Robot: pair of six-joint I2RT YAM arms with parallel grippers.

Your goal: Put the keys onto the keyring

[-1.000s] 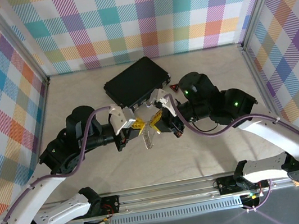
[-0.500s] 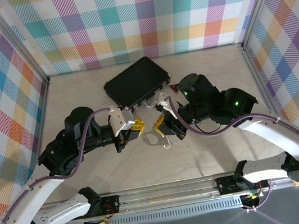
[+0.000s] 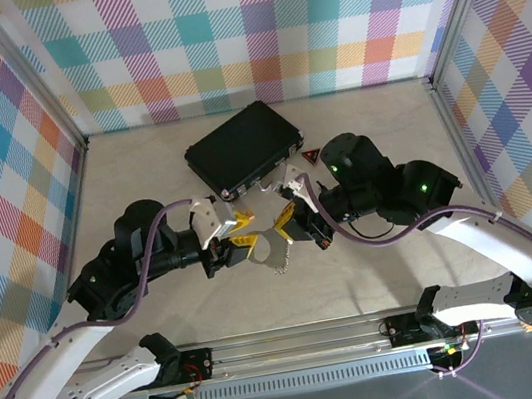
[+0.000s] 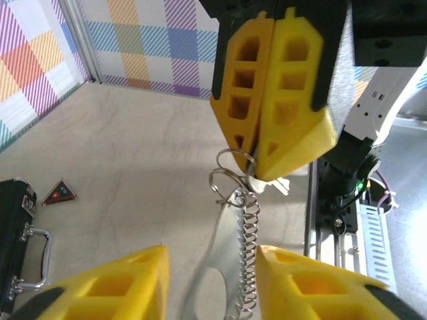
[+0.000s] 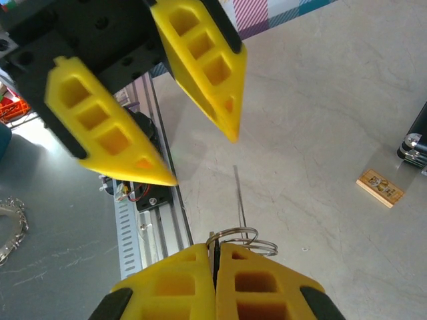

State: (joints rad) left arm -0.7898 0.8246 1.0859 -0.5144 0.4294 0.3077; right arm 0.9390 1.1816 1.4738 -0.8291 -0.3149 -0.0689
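I note my left fingers (image 4: 113, 280) have just sprung apart and let go, so the keyring (image 3: 265, 246), mid-frame over the desk (image 3: 141, 179), now hangs from my clenched right fingers (image 4: 273, 87) alone; handover looks done.

The pale table (image 3: 140, 169) carries a black case (image 3: 242, 145) beyond the right pincer (image 3: 286, 227). A triangle (image 3: 309, 157) (red-and-black) and a small wooden block (image 5: 379, 187) lie near that case.
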